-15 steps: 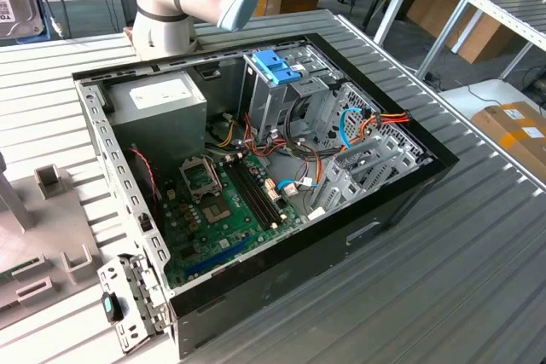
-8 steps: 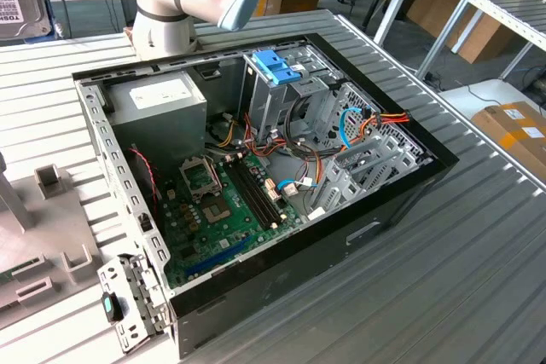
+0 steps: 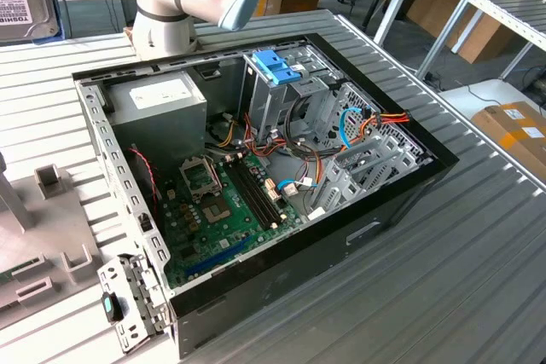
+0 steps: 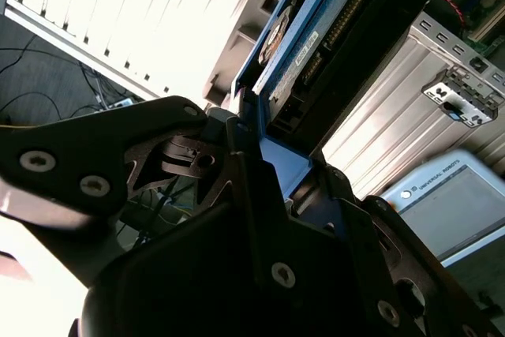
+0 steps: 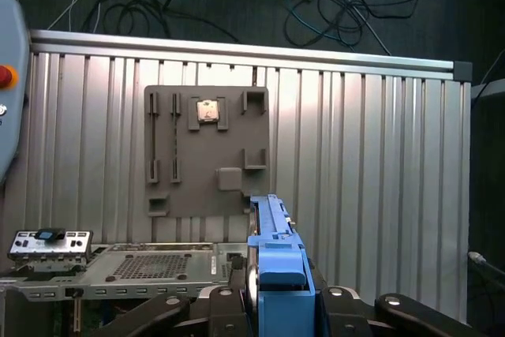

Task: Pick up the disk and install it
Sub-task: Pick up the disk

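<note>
The disk point(image 5: 272, 262) sits clamped edge-on in the tool point(image 5: 278, 299); fixture plate point(image 5: 207, 151) beyond.

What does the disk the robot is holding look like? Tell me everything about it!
The disk is a thin, flat slab with a light-blue plastic frame round its edge. In the second wrist view its side looks dark, with a pale label and a row of tiny pins. It stands on edge in the air, clamped by its blue frame in the black gripper. Nothing else touches it. The computer case lies beyond it.
</note>
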Available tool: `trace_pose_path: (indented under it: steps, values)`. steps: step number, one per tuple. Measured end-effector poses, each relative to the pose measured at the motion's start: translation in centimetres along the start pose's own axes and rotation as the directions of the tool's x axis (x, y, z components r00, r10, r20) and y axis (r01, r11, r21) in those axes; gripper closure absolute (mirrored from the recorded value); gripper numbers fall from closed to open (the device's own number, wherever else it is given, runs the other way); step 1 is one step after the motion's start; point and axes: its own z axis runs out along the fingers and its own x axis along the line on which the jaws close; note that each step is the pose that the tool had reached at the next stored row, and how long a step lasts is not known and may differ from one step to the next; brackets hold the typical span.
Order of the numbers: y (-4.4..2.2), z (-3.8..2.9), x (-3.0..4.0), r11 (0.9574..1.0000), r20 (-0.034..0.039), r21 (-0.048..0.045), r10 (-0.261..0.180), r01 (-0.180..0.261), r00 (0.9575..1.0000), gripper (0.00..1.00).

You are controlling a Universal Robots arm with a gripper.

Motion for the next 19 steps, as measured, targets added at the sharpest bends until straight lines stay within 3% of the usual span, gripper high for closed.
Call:
trace_pose_path:
  steps: [8, 16, 19]
  values:
    - [-0.55, 0.17, 0.14, 1.0000, -0.0003, 0.0001, 0.000, 0.000, 1.0000, 0.63]
    - [-0.64, 0.75, 0.96, 1.0000, -0.0009, 0.0002, 0.000, 0.000, 1.0000, 0.63]
    - [-0.76, 0.84, 1.06, 1.0000, -0.0127, -0.0003, 0.001, -0.001, 0.9999, 0.63]
